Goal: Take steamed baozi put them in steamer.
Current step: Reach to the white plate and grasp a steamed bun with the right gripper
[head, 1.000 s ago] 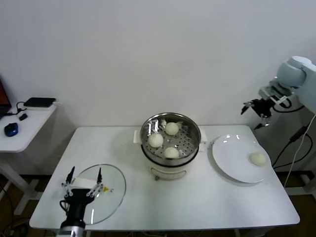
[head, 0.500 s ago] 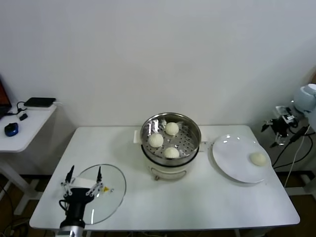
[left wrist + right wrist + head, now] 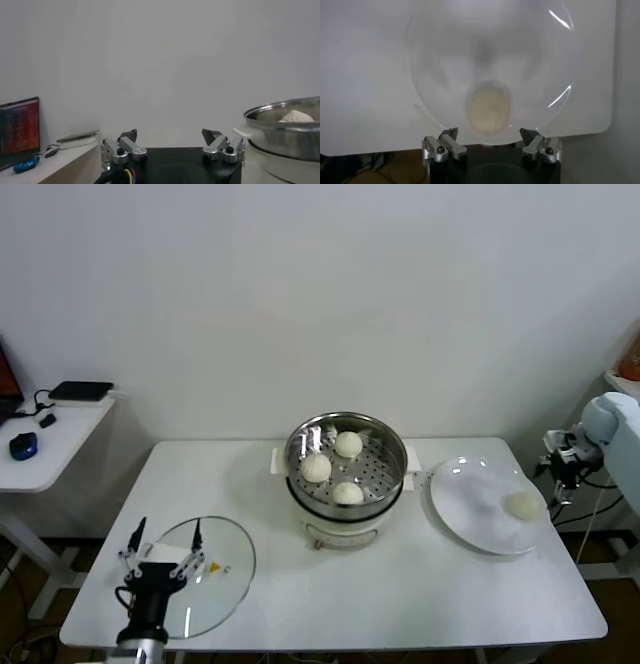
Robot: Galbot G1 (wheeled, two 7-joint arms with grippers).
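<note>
The steel steamer (image 3: 345, 457) on its white pot body stands mid-table and holds three cream-white baozi (image 3: 347, 444). One more baozi (image 3: 522, 504) lies on the white plate (image 3: 470, 504) at the right; it shows blurred in the right wrist view (image 3: 488, 106). My right gripper (image 3: 558, 474) hangs open and empty above the table's right edge, just right of the plate, its jaws (image 3: 489, 136) spread above that baozi. My left gripper (image 3: 160, 544) is open and empty at the front left over the glass lid; in its wrist view (image 3: 170, 137) the steamer rim (image 3: 285, 112) shows at the side.
A flat glass lid (image 3: 215, 574) lies at the table's front left. A white side table (image 3: 45, 439) with a blue mouse and a black box stands at the far left. Cables hang off the table's right side (image 3: 590, 514).
My right arm has come down from high at the far right to just above the table's right edge beside the plate. The left gripper shifted slightly. The baozi have not moved.
</note>
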